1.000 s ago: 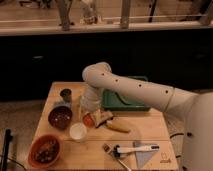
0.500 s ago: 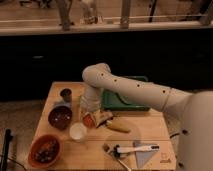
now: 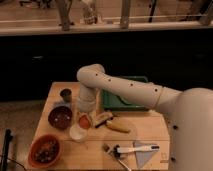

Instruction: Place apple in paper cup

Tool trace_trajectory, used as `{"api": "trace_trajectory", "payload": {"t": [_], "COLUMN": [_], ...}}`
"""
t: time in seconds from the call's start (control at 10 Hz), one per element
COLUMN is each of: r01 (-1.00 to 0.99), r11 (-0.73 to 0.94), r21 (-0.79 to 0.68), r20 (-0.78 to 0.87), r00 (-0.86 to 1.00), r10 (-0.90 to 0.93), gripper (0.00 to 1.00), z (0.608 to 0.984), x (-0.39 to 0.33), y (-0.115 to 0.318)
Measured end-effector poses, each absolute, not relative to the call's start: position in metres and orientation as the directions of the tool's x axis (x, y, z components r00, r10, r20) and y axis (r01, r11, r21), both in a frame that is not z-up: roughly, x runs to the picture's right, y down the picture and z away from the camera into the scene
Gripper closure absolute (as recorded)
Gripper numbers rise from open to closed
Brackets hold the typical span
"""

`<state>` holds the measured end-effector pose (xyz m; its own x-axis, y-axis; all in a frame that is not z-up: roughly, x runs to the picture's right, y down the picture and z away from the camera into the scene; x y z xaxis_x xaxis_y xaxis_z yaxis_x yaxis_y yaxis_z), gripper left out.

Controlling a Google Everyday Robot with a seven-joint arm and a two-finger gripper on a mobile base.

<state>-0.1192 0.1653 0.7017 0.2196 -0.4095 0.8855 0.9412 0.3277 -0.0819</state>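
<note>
The apple (image 3: 84, 120) is a small orange-red fruit at the tip of my gripper (image 3: 93, 119), above the middle of the wooden table (image 3: 150, 131). The gripper hangs from the white arm, whose wrist (image 3: 86, 102) points down over the apple. The paper cup (image 3: 77, 132) is short and white, and stands just in front of and slightly left of the apple. The apple is lifted off the table.
A dark bowl (image 3: 60, 116) sits left of the apple and an orange-brown bowl (image 3: 44, 149) at the front left. A dark metal cup (image 3: 65, 94) stands behind them. A green tray (image 3: 125, 100), a yellow banana-like item (image 3: 117, 126) and a white-handled tool (image 3: 132, 149) lie to the right.
The gripper and the apple have shifted slightly left, closer to the paper cup. Nothing else has moved.
</note>
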Motion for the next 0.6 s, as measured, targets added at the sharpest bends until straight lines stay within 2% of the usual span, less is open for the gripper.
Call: {"api": "trace_trajectory", "payload": {"t": [0.6], "r01": [0.960], "r11": [0.280], "r21": [-0.011], "r20": [0.912], "r00": [0.124], "r10": [-0.391], "gripper": [0.99], "z": [0.697], "x": [-0.144], "y": [0.179]}}
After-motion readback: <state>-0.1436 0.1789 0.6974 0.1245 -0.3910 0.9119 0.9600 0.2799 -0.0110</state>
